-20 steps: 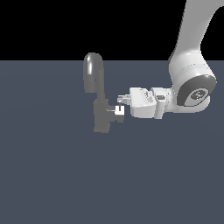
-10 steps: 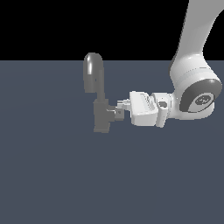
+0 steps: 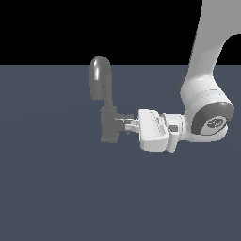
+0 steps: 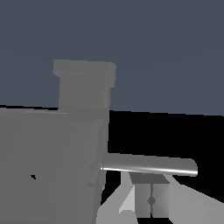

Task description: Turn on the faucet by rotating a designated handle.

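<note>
Your arm reaches in level from the exterior view's right, its gripper (image 3: 131, 124) pressed up to the faucet (image 3: 106, 101) that stands on the dark bench (image 3: 56, 188). The handle (image 3: 123, 122), a short stub on the side of the blocky body, sits right at your fingertips; the arched spout rises above, well clear of the hand.

From the wrist view the handle (image 4: 148, 166) shows as a bright bar running out from the faucet (image 4: 52, 162) body, with a finger (image 4: 151, 199) close beneath it. The jaws look nearly together at the lever, but you cannot tell from either view whether they truly grip it or only rest against it.

To turn it well, likely keep your contact out toward the far end of the lever, away from the body, and sweep in an arc around the stub's axis rather than pushing straight. Watch for the finger sliding off the thin bar.
</note>
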Robot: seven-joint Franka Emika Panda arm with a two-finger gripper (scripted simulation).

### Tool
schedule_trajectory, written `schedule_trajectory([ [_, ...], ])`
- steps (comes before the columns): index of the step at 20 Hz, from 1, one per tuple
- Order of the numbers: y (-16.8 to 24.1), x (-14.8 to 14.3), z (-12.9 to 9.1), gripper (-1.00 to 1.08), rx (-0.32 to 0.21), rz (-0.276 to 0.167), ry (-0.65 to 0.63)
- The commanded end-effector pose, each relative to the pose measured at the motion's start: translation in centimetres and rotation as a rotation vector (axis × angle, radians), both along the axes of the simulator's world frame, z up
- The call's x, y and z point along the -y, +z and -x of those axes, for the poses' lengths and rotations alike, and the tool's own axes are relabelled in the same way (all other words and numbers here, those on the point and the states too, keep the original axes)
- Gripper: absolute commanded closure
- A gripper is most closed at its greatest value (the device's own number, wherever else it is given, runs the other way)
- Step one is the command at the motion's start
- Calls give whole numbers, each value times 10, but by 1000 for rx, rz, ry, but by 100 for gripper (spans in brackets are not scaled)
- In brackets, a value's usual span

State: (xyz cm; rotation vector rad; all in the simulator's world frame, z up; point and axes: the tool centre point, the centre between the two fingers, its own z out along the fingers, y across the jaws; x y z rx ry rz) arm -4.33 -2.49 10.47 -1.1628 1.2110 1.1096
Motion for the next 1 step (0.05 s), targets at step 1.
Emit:
schedule_trajectory([
  [1,-31,0,16,108,-47,2,-6],
])
